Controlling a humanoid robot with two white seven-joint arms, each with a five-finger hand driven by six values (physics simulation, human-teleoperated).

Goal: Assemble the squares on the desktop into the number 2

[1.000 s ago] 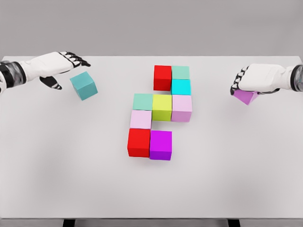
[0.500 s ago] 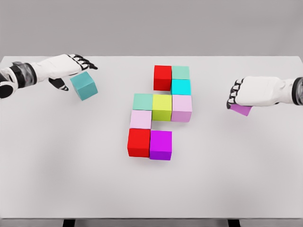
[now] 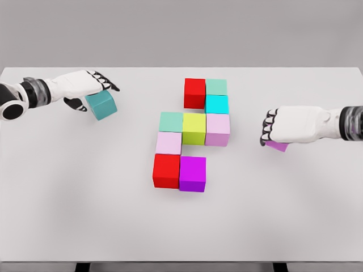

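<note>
Purple cube (image 3: 278, 146) carried nearer cluster, right hand (image 3: 289, 126) fingers curled around it; left hand (image 3: 85, 85) fingers extended over teal cube (image 3: 102, 105).

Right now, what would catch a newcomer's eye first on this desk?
The cluster of coloured cubes at the table's centre, stepped like a partial 2. Then the two white hands at either side: the left hand over a teal cube, the right hand curled over a purple cube.

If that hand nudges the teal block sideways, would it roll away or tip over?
The teal block looks like a flat-faced cube, so it would probably slide, not roll. It sits squarely on the smooth white table, so tipping seems unlikely. It appears rigid.
</note>
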